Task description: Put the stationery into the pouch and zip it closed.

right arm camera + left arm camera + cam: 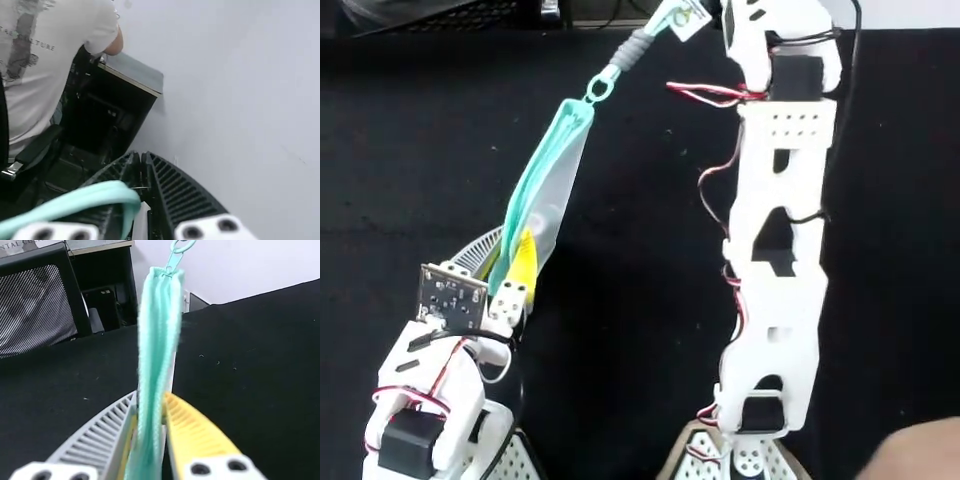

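At the lower left of the high view the left end effector is clamped on the near end of the pouch; its own wrist view shows the grey finger and the yellow finger pressed against either side of the mint zip band. From that grip the pouch runs lifted off the black surface, with its long axis slanting away from the left arm, up and to the right, toward the far edge. Its far end carries the zip pull, followed by a grey cord and a mint strap in one straight line. The right arm reaches far out along the right side, and the right end effector has its black fingers together, with the mint strap caught between them near their base. The line looks taut, so I judge it gripped. The slider sits at the end away from the left end effector, next to the right one, so any further zip travel lies along this diagonal. I cannot tell whether the stationery is inside
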